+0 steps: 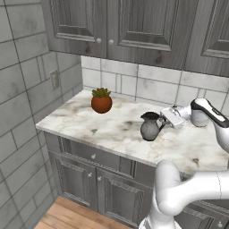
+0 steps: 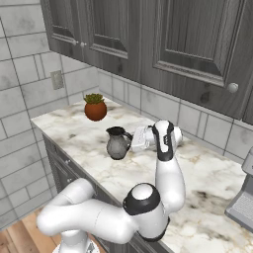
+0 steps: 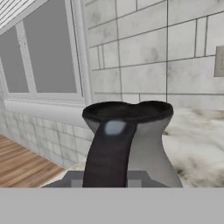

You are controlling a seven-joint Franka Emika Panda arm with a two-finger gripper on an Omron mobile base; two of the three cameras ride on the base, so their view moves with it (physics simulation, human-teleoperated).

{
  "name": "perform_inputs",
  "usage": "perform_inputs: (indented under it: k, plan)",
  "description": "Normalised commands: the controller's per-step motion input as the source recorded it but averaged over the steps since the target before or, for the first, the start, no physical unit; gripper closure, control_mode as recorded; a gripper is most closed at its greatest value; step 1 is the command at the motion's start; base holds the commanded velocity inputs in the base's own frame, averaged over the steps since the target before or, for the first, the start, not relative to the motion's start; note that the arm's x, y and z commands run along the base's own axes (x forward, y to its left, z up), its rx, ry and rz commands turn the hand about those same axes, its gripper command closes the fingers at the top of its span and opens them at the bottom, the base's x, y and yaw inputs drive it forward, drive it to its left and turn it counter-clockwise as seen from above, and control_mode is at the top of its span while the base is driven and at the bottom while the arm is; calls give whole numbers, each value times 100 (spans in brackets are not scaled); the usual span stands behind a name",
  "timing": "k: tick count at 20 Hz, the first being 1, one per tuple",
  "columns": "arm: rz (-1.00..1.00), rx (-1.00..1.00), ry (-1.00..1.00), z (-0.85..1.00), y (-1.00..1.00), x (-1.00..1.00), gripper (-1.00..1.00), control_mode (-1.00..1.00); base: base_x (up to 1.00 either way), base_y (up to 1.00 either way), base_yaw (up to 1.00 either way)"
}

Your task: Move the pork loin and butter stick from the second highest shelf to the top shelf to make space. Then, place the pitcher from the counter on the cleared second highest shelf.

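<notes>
Closest to the hand camera, the pitcher's (image 3: 131,140) dark handle runs up between the fingers of the claw (image 1: 163,120), which is closed narrow on that handle. That pitcher (image 1: 150,126) stands upright on the marble counter (image 1: 89,120). Well to its left, nearer the tiled wall, sits a potted plant (image 1: 101,100).

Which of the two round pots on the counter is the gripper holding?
The dark grey pitcher: the gripper is shut on its handle. The terracotta plant pot stands apart, untouched.
</notes>
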Motion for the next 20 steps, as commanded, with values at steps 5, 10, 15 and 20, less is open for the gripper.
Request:
perform_inputs:
  k: [5, 10, 15, 20]
  plan:
    - [0, 0, -2, 0, 8, -7, 100, -100, 0, 0, 0]
    - [-6, -5, -14, 2, 75, -27, 100, -100, 0, 0, 0]
    - [-21, -8, -11, 24, 86, -40, 100, -100, 0, 0, 0]
    - [-36, -7, 2, 38, 84, -55, 100, -100, 0, 0, 0]
